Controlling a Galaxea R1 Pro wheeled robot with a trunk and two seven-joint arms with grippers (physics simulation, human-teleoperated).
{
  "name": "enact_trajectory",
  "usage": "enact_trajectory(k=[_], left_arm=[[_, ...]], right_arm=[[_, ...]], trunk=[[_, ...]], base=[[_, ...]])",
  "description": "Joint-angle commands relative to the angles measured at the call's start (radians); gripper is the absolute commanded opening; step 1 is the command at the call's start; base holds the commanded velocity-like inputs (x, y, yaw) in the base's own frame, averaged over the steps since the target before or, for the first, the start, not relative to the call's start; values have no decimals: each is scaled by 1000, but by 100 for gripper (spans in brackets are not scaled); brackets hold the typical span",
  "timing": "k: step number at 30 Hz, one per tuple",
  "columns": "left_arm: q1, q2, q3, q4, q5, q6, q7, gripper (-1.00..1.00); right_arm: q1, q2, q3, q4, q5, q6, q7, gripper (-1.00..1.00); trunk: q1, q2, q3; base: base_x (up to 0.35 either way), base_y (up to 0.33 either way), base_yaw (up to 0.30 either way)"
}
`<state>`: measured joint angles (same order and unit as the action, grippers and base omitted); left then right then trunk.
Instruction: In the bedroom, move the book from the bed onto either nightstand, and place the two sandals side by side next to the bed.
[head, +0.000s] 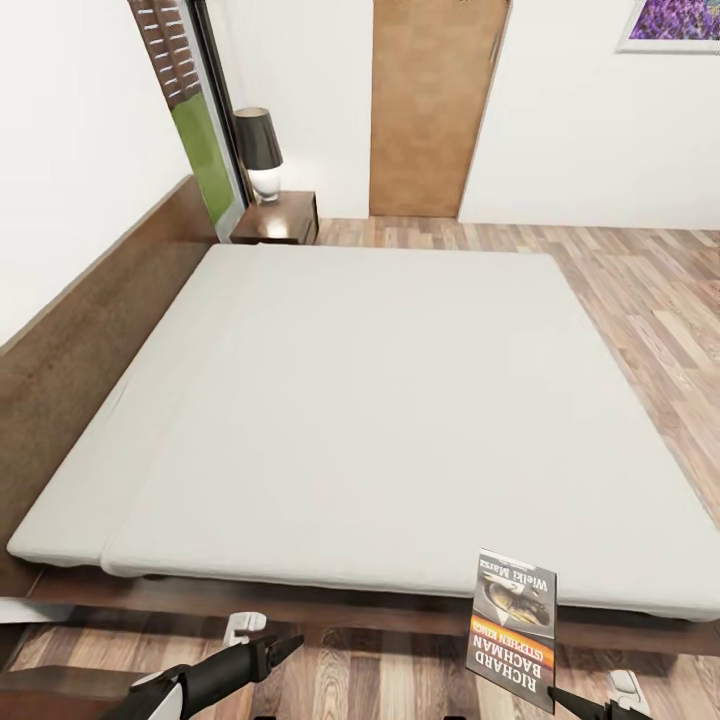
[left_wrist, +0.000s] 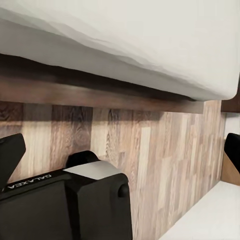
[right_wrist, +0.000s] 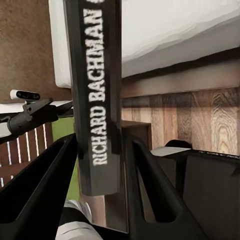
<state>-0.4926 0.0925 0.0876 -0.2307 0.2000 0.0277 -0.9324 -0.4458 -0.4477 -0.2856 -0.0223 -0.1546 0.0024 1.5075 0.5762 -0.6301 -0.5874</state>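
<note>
The book (head: 515, 625), a thin paperback with an orange band and "RICHARD BACHMAN" in white, hangs upright over the bed's near frame edge. My right gripper (head: 562, 697) is shut on its lower end. In the right wrist view the book's spine (right_wrist: 97, 95) stands between both fingers (right_wrist: 45, 185). The bed (head: 380, 400) has a bare pale-grey mattress and a dark wooden frame. A nightstand (head: 283, 218) stands at its far corner by the headboard. My left gripper (head: 285, 645) is open over the floor beside the bed frame (left_wrist: 100, 95), holding nothing. The sandals are out of view.
A black-shaded lamp (head: 258, 150) stands on the far nightstand. A wooden door (head: 432, 105) is in the back wall. Wood-plank floor (head: 650, 300) runs along the bed's right side and near edge. A dark-brown surface (head: 40, 690) shows beside my left arm.
</note>
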Motion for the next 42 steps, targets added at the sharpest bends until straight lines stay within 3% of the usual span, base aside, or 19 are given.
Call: enact_trajectory(k=[1,11,42], left_arm=[[0,0,6,1,-2,3,-5,100],[0,0,6,1,-2,3,-5,100],[0,-2,6,27,-2,-4,1,100]], right_arm=[[-1,0,3,1,-5,0,2,-100],[-1,0,3,1,-5,0,2,-100],[-1,1,3,1,-5,3,9,-100]], trunk=[[0,-1,0],[0,-1,10],[0,-1,11]], base=[[0,0,-62],[0,0,-21],[0,0,0]])
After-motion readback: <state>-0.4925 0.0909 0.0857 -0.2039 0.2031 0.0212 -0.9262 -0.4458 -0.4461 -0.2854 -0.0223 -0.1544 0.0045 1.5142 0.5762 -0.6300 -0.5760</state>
